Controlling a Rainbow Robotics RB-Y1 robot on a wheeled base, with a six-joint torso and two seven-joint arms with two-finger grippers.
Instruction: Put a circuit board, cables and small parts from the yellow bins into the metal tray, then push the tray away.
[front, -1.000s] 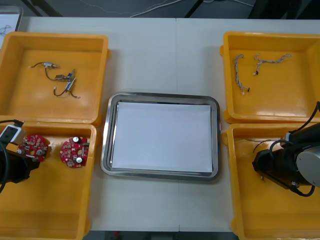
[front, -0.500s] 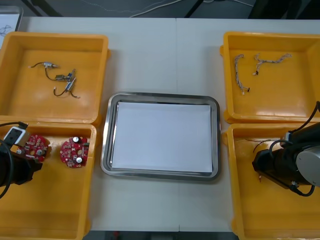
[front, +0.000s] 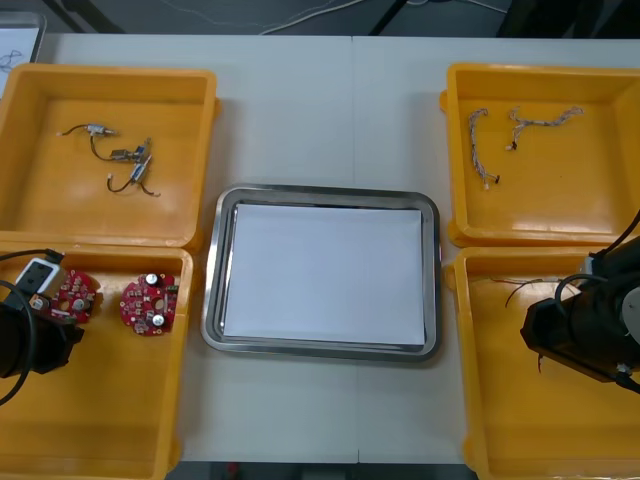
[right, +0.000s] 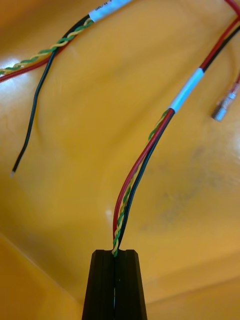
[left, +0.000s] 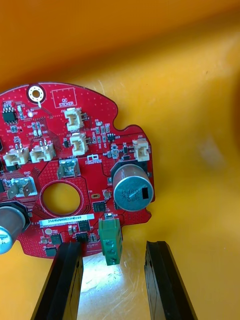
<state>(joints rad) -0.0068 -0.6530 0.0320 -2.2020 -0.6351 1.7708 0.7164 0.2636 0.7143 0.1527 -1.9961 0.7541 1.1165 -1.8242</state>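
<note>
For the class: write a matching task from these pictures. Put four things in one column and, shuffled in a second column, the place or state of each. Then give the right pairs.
Things
1. left gripper
2. right gripper
3. metal tray
4. small metal parts

Places or states
a. shut on the red and yellow cable
b. white inside, between the yellow bins
c. open, fingers at the edge of a circuit board
d. in the far left bin

Pairs: 1-c, 2-a, 3-b, 4-d.
</note>
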